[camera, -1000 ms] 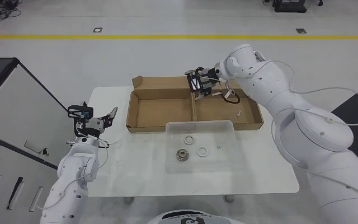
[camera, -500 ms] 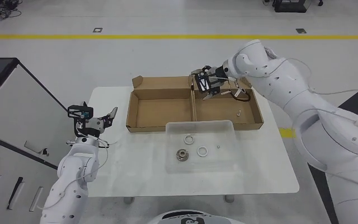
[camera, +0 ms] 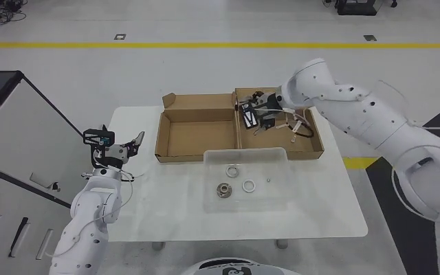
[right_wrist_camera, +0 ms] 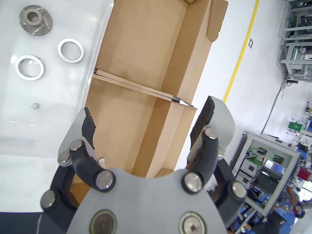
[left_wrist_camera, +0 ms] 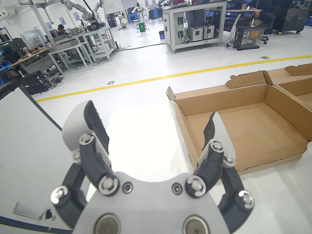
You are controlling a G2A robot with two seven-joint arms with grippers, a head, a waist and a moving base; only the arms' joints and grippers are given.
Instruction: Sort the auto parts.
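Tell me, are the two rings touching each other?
Apart. The right wrist view shows bare tray between one ring and the other ring.

Cardboard box (left_wrist_camera: 243,132): in the left wrist view its second compartment runs off the picture's edge
Right compartment floor (camera: 271,141): in the top view partly covered by the right gripper (camera: 249,118) and its arm
Clear tray (right_wrist_camera: 19,127): in the right wrist view cut by the picture's edge
Small metal part (right_wrist_camera: 34,106): lying in the tray; too small to tell its kind
White piece (right_wrist_camera: 102,160): on the box floor, mostly behind a finger link; shape unclear
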